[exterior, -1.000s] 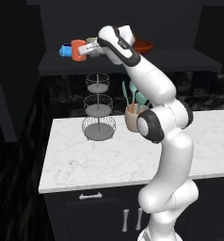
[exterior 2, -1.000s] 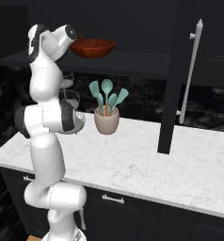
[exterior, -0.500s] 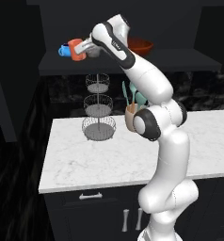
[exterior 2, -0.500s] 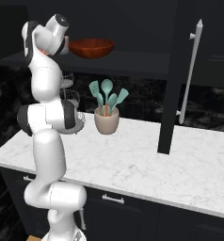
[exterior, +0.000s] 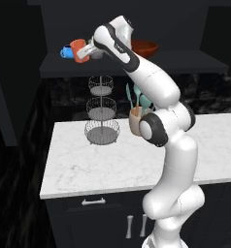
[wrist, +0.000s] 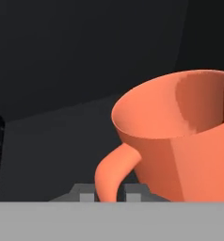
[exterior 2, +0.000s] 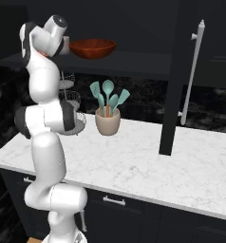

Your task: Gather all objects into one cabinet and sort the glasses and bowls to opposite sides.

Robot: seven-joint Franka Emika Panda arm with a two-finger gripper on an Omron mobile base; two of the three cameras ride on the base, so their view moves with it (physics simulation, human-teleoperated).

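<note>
An orange mug [exterior: 78, 50] is at the left end of the dark cabinet shelf [exterior: 185, 60]. My gripper [exterior: 90, 50] reaches it from the right. In the hand view the mug [wrist: 180, 141] looms large, and its handle stands between my fingertips [wrist: 87, 195], so the gripper [wrist: 109, 194] is shut on it. A bright blue cup [exterior: 66, 51] sits just left of the mug. The wide reddish-brown bowl [exterior: 144, 47] [exterior 2: 92, 48] rests on the same shelf [exterior 2: 134, 59], to the right of my hand. The grey-beige tumbler is hidden.
The tall black cabinet door [exterior 2: 174, 95] stands open over the counter, its white bar handle [exterior 2: 194, 71] facing right. A beige crock of teal spatulas [exterior 2: 108, 122] [exterior: 135, 121] and a wire tier stand [exterior: 102, 111] sit on the white marble counter [exterior: 112, 160] below the shelf.
My wrist has risen and turned a little at the shelf. The orange mug has hardly shifted; the bowl and blue cup stay put.
</note>
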